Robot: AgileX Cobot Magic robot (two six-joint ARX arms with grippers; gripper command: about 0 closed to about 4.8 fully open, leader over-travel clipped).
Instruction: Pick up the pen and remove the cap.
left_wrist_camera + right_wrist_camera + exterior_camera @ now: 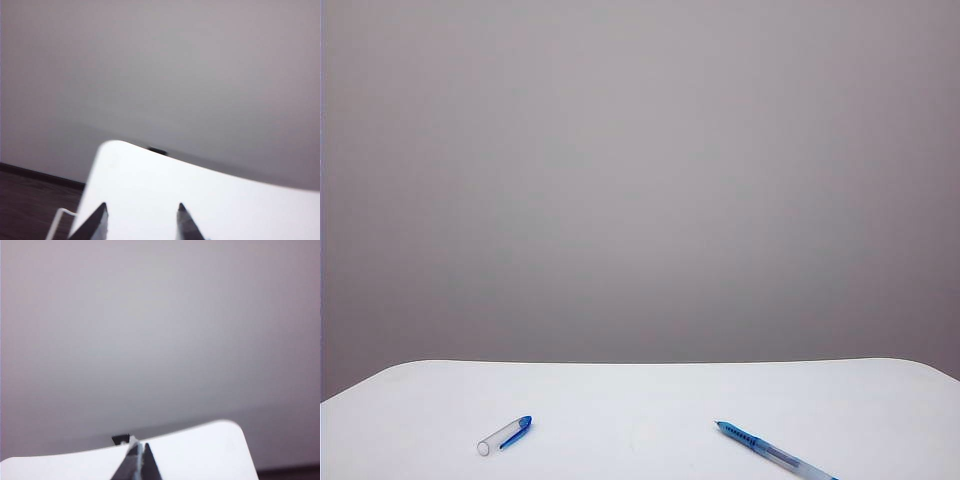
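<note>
A white tabletop [640, 400] with rounded far corners fills the lower part of the exterior view, with a plain grey wall [640, 180] behind it. Neither arm shows in that view.

Taking the pen as the landmark: the pen [775, 452] lies flat on the tabletop near its front edge, on the right side, its blue pointed tip aimed toward the middle of the tabletop and its clear barrel running off the lower edge of the picture (so its back end is out of sight). The cap [504, 435] lies well apart from the pen, off to its left, also flat on the tabletop, with its blue closed end and clip turned toward the pen and its open mouth facing away.

In the left wrist view, the left tool [141, 222] is raised above a rounded corner of the tabletop, its two dark fingertips [98, 220] standing apart with bare white surface between them; it grips nothing.

In the right wrist view, the right tool [138, 455] also sits above the tabletop, fingertips pressed together and empty.
</note>
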